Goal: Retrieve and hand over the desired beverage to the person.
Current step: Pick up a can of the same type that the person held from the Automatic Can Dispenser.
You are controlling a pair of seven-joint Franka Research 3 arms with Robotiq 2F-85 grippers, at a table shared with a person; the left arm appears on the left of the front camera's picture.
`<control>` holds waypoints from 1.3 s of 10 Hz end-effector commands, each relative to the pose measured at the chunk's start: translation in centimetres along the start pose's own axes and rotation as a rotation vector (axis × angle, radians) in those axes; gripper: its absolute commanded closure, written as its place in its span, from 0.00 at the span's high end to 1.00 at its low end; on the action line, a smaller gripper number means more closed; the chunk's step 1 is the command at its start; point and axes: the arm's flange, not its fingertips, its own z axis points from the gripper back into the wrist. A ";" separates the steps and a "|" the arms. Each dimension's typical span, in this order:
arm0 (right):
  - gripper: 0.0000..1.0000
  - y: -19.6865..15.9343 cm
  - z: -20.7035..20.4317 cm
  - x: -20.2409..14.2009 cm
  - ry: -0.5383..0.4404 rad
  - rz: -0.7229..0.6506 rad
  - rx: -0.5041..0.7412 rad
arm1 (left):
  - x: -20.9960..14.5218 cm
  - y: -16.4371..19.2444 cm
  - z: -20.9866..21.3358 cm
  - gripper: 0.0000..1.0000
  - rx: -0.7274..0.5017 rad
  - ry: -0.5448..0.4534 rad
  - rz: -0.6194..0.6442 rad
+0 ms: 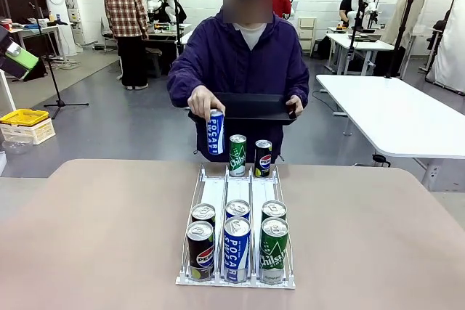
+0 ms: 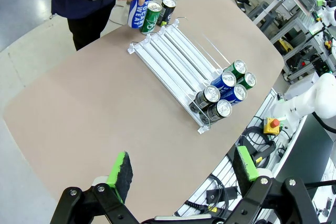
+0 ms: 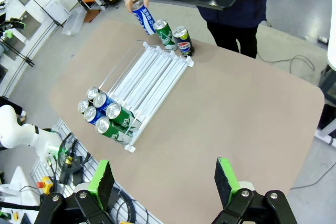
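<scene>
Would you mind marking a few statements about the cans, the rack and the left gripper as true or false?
1. The person's hand holds a blue Pocari Sweat can at the far end of the white rack. True.
2. The rack's near end holds four cans. False: six cans stand there, in two rows of three.
3. The left gripper is shut on a can. False: it is open, with nothing between its fingers.
4. The person's other hand holds a black tray. True.
5. The nearest can in the middle lane is green. False: it is the front Pocari can, which is blue; the green Chilsung can is in the lane to the robot's right.
</scene>
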 end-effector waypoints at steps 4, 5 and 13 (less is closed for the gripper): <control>1.00 -0.1 0.0 0.1 -0.005 0.003 0.018 | 0.1 0.1 0.3 1.00 -0.014 -0.004 -0.014; 1.00 -0.1 0.0 0.1 -0.005 0.003 0.018 | 0.1 0.1 0.3 1.00 -0.014 -0.004 -0.014; 1.00 -0.1 0.0 0.1 -0.005 0.003 0.018 | 0.0 0.0 0.0 1.00 0.000 0.000 0.000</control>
